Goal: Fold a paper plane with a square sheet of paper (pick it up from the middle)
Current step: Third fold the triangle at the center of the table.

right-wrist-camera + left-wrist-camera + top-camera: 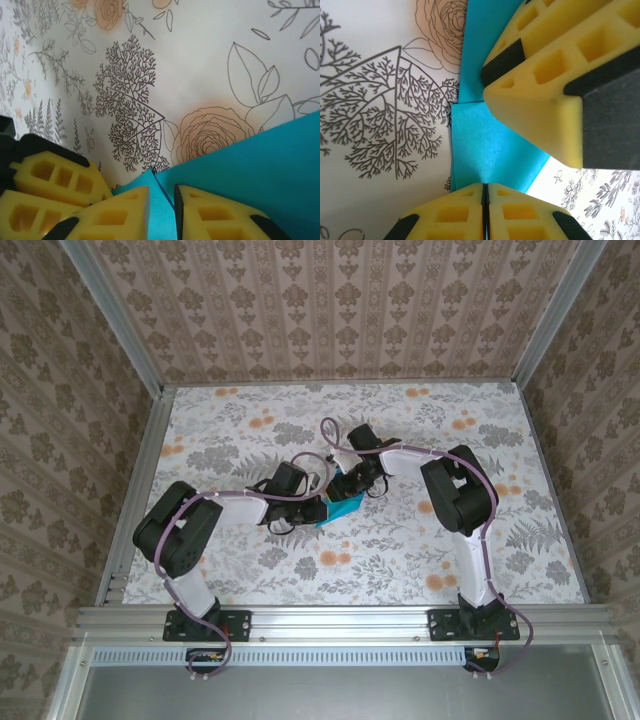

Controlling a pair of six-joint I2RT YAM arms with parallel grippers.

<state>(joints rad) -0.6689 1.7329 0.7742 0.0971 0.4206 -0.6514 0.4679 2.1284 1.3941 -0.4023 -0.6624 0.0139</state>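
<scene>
Currently: teal paper (345, 507), part-folded, centre of table (250, 575), long axis about 8-to-2 o'clock, pointed end indiscernible. My left gripper (485, 187) pressed together, pinching its edge; my right gripper (162, 195) narrowly parted over its fold.

No readable text, labels, brands, numbers or signs in any view. The bench (250, 570) carries a floral print, no lettering.

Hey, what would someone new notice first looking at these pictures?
The bright teal paper lies at the middle of the floral table, where both arms meet. Up close, the yellow jaws of the left arm are shut on its edge, and those of the right arm stand slightly apart over it.
</scene>
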